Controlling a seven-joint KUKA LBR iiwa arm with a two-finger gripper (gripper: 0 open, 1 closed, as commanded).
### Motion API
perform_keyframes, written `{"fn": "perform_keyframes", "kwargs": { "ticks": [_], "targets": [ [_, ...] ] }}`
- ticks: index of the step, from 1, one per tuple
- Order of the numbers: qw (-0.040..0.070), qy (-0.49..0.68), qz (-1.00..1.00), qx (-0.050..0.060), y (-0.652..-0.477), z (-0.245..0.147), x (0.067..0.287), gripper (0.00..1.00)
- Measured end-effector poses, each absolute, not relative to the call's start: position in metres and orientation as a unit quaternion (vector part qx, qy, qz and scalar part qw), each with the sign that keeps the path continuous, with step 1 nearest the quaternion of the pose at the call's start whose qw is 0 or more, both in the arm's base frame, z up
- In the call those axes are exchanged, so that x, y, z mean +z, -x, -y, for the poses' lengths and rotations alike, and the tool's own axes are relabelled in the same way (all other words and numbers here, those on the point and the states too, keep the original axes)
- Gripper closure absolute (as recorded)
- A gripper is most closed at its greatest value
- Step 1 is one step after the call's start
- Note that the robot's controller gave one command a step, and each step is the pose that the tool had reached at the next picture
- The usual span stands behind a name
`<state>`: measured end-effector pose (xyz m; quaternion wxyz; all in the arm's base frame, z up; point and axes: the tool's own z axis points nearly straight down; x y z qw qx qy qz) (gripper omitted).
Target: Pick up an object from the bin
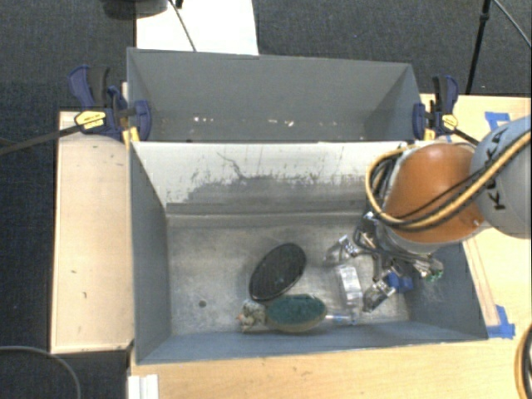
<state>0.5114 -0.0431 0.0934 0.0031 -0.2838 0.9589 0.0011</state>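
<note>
Across the middle of the shot sits the grey metal bin (199, 252), with sloped walls and a scuffed floor, and pretty much everything in it is bunched along the near side.

Biggest thing after that is the arm (499, 181), coming in from the right with its round orange cover (432, 194) and a loop of cables over it. It hangs over the right end of the bin floor. Under the cover, the gripper (370, 285) is down low in the near right part of the bin. Honestly no way to make out whether it's clenched or released, that whole bit is a tangle of metal.

Of the loose stuff, the black oval thing (277, 271) lies flat about mid-floor, left of the gripper and apart from it. Just below it is a teal oval thing (295, 312), tucked against the near wall.

Right at the gripper is a clear, shiny piece (349, 283), tilted; it's the closest thing to it, touching or nearly so. Can't say if it's actually gripped.

Smallest is a brownish scrap (249, 315) at the teal oval's left end.
</note>
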Motion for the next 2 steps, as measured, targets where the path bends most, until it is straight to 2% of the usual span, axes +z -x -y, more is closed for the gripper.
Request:
{"fn": "perform_keyframes", "kwargs": {
  "ticks": [1,2],
  "targets": [
    [0.003,0.261,-0.965,0.000,-0.547,0.059,0.072,0.00],
    [0.005,0.407,-0.913,-0.002,-0.518,0.030,0.073,0.00]
  ]
}}
